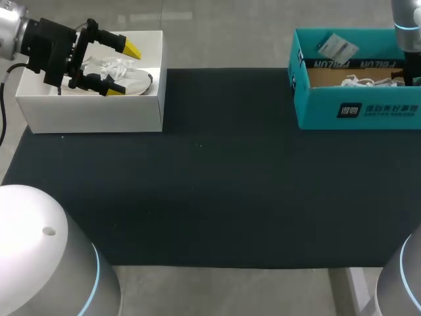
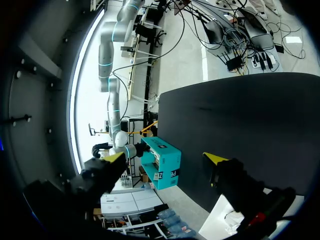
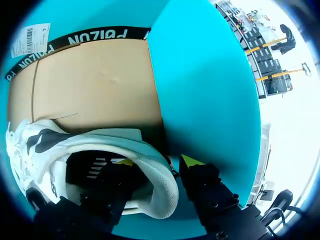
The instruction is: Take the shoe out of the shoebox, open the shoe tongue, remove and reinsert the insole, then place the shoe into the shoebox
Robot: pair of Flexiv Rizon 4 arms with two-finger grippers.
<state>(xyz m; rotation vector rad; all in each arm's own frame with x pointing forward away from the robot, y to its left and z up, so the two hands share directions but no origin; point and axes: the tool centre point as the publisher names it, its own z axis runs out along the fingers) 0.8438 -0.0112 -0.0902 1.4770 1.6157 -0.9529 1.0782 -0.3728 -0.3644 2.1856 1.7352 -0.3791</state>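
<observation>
A white shoe (image 3: 100, 145) lies in the teal shoebox (image 3: 200, 75) on its brown cardboard floor. My right gripper (image 3: 159, 161) straddles the heel rim, one finger inside the shoe and one outside by the box wall. The jaws stand apart and the outer finger is just off the heel. From above, the teal shoebox (image 1: 358, 108) sits at the far right with the shoe (image 1: 358, 82) in it, and my right arm (image 1: 406, 26) reaches down into it. My left gripper (image 1: 123, 69) hangs open over a white box (image 1: 92, 115), holding nothing.
Another white shoe (image 1: 135, 80) lies in the white box at the far left. A paper tag (image 1: 337, 46) rests on the teal box's back wall. The black mat (image 1: 210, 184) covers the table between the two boxes.
</observation>
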